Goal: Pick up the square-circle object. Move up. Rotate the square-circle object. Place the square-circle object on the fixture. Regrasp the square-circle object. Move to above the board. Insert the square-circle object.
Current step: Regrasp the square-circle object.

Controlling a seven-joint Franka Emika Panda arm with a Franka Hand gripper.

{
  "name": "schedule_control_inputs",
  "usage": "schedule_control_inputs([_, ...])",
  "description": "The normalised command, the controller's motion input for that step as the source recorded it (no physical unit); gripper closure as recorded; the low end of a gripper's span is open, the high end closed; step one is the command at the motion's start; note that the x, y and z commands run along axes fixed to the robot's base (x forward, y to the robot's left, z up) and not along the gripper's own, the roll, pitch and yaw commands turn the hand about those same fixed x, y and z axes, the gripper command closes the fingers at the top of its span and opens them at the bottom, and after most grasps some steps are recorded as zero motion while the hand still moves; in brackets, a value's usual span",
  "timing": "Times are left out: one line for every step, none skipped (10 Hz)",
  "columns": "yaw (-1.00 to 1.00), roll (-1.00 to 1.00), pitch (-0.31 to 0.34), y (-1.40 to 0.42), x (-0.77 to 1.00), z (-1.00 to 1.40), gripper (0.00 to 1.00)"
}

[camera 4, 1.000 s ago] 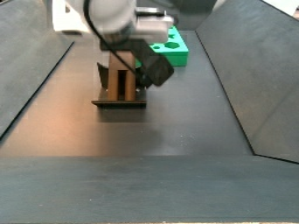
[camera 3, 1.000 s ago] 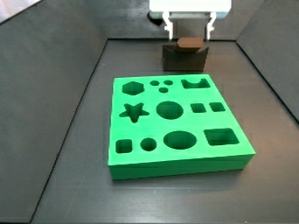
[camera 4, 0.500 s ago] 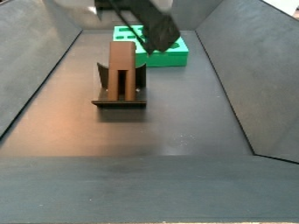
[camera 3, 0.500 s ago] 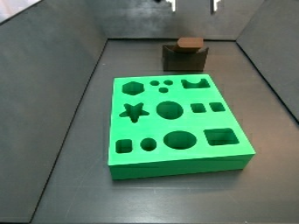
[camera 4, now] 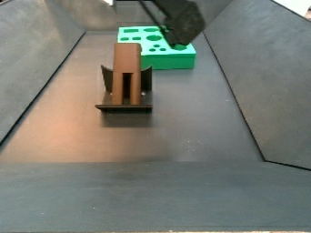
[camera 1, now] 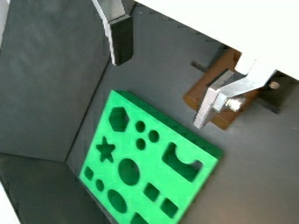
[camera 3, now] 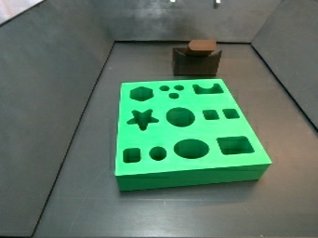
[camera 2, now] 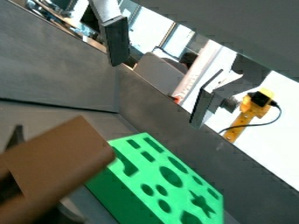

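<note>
Green and by far the biggest thing here, the board lies flat on the dark floor with its star, hexagon, round and square cutouts all empty; it shows too at the far end of a side view and under the arm in both wrist views.

Dark and squat, the fixture stands just beyond the board's far edge, apart from it. In a side view its base plate lies on the floor with the upright part rising from it.

Brown, the square-circle object leans on the fixture, long axis tilted, resting there with nothing gripping it. In a side view only its top shows, as a small brown cap above the fixture's notch.

Raised well above all this is the gripper. Its silver fingers are spread wide with only air between them. In a wrist view the piece sits below and off to one finger's side, not centred between the pads.

The regrasp looks to be the step in hand. It turns on this: the piece lies down from the gripper, so the jaws must be centred over it before descending along that tilted axis.
</note>
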Motion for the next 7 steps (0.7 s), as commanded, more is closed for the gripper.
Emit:
schedule_control_inputs([-0.03, 0.00, -0.068, 0.00, -1.00, 0.01, 0.00])
schedule_control_inputs([-0.02, 0.03, -0.079, 0.00, -1.00, 0.01, 0.00])
schedule_control_inputs([0.00, 0.06, -0.087, 0.00, -0.99, 0.02, 0.00])
schedule_control_inputs([0.01, 0.08, -0.094, 0.00, -0.79, 0.02, 0.00])
schedule_control_inputs([0.02, 0.10, -0.099, -0.01, -0.64, 0.02, 0.00])
schedule_control_inputs([0.03, 0.11, -0.101, -0.01, -0.45, 0.02, 0.00])
schedule_control_inputs([-1.00, 0.84, 0.000, -0.38, -0.27, -1.00, 0.00])
